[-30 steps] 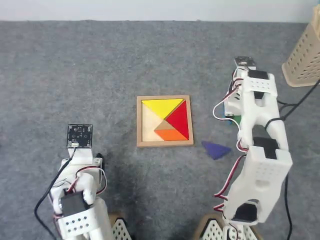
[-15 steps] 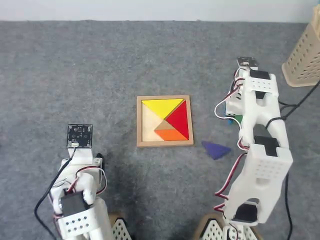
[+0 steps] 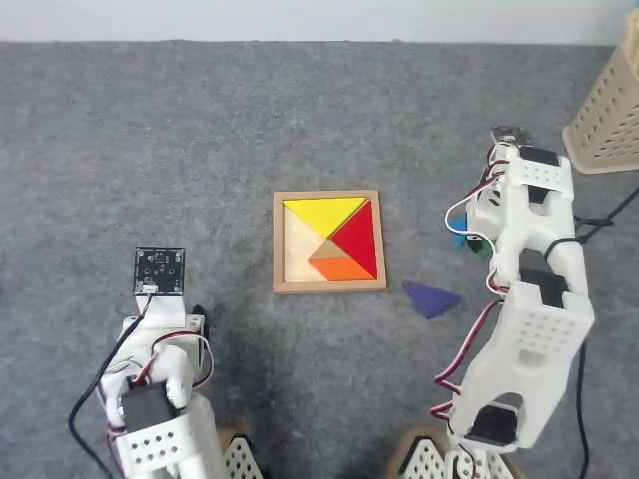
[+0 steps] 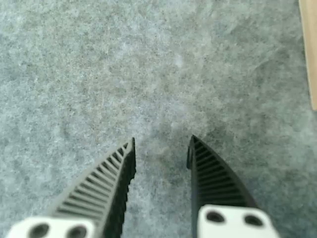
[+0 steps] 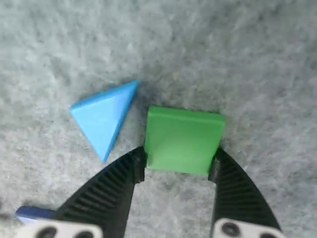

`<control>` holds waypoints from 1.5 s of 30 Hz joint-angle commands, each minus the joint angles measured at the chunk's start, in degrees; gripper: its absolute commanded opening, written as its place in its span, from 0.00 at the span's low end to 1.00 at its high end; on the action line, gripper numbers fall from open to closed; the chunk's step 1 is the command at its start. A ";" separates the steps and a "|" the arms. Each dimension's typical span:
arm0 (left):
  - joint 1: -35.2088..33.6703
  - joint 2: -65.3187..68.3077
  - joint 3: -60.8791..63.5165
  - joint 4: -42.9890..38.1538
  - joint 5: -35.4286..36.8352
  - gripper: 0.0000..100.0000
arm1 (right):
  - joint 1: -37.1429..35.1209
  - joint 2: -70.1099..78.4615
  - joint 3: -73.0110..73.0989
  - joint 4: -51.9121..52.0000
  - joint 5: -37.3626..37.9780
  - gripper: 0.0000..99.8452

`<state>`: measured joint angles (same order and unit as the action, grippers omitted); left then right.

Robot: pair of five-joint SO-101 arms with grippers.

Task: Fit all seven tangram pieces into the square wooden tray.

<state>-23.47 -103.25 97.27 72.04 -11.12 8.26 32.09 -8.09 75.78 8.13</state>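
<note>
The square wooden tray (image 3: pixel 279 242) lies mid-table holding yellow (image 3: pixel 321 214), red (image 3: pixel 357 238), orange (image 3: pixel 342 268) and brown (image 3: pixel 323 251) pieces; its left part shows bare wood. A purple piece (image 3: pixel 431 298) lies on the carpet to the right of the tray. A blue triangle (image 5: pixel 103 116) lies beside a green square (image 5: pixel 184 135), and both rest on the carpet. My right gripper (image 5: pixel 176 163) is shut on the green square, its fingertips (image 5: pixel 136 163) pressing the near corners from both sides. My left gripper (image 4: pixel 161 153) stands open above bare carpet, with the tray's edge (image 4: pixel 309 54) off to one side.
A beige perforated holder (image 3: pixel 607 110) stands at the table's far right. The right arm's white links (image 3: pixel 529 329) stretch from the front edge to the green square (image 3: pixel 483 246). Grey carpet covers the table, with open room left of and behind the tray.
The right arm has swung a little to the right over the blue and green pieces. The left arm, the tray and the purple piece have stayed put.
</note>
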 commanded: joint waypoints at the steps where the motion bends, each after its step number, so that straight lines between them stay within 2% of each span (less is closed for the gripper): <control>1: -0.26 -0.44 -0.66 0.18 -0.35 0.17 | -0.22 -0.57 -1.23 -0.84 1.32 0.19; 7: -0.26 -0.44 -0.66 0.18 -0.35 0.17 | -0.22 -0.92 -1.23 -0.75 2.81 0.04; 12: -0.26 -0.44 -0.66 0.18 -0.35 0.17 | -0.48 -4.44 -0.88 0.40 3.25 0.03; 16: -0.26 -0.44 -0.66 0.18 -0.35 0.17 | -3.21 -13.85 3.87 0.84 3.78 0.03; 22: -0.26 -0.44 -0.66 0.18 -0.35 0.17 | -15.60 -33.63 19.78 -4.97 5.71 0.03; 26: -0.26 -0.44 -0.66 0.18 -0.35 0.17 | -27.30 -40.92 22.24 -6.73 6.95 0.03; 29: -0.26 -0.44 -0.66 0.18 -0.35 0.17 | -36.09 -39.52 19.08 -6.46 8.97 0.03; 33: -0.26 -0.44 -0.66 0.18 -0.35 0.17 | -42.59 -31.43 12.48 -6.55 9.41 0.03; 40: -0.26 -0.44 -0.66 0.18 -0.35 0.17 | -46.20 -13.32 0.35 -6.46 11.34 0.03; 45: -0.26 -0.44 -0.66 0.18 -0.35 0.17 | -46.73 -7.60 -3.78 -6.81 11.69 0.04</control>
<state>-23.47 -103.25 97.27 72.04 -11.12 -37.80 24.53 -6.59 70.33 18.95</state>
